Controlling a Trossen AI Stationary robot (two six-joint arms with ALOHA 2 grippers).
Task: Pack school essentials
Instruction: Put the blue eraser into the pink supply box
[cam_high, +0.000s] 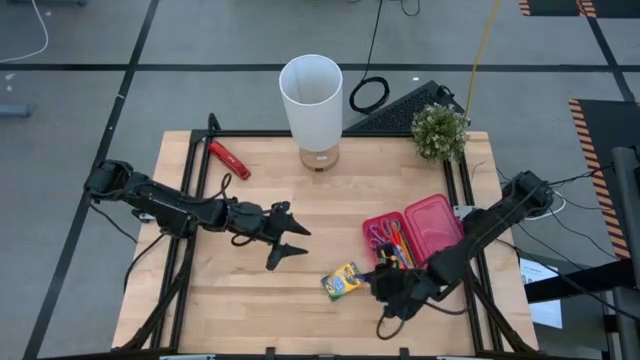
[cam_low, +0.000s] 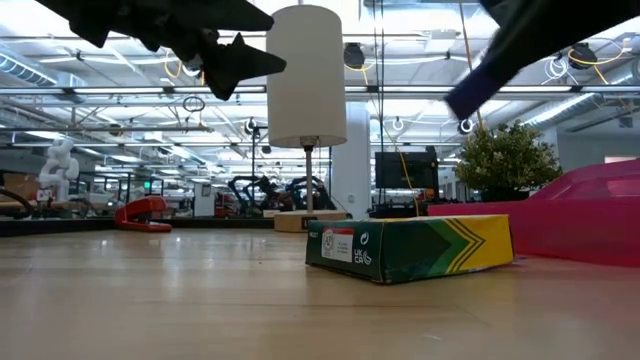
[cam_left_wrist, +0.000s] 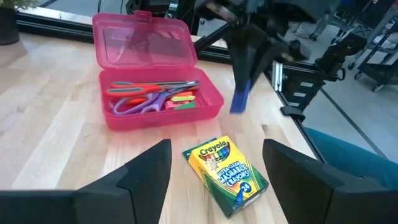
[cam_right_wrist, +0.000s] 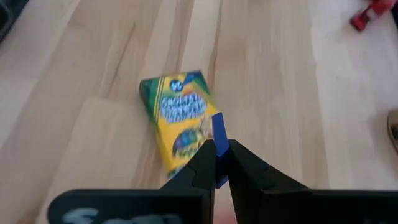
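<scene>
The right gripper (cam_right_wrist: 216, 163) is clenched on a small flat blue piece (cam_right_wrist: 218, 142), held off the wood above the near end of the yellow-green cardboard crayon box (cam_high: 341, 281). That box lies flat on the light wooden table (cam_high: 250, 300), just beside the open pink translucent plastic case (cam_high: 415, 232). In the case's tray lie red-handled scissors (cam_left_wrist: 152, 88) and purple-handled scissors (cam_left_wrist: 146, 103). The left gripper (cam_high: 290, 240) hangs off the table with its jaws spread, well apart from the case on the crayon box's side.
</scene>
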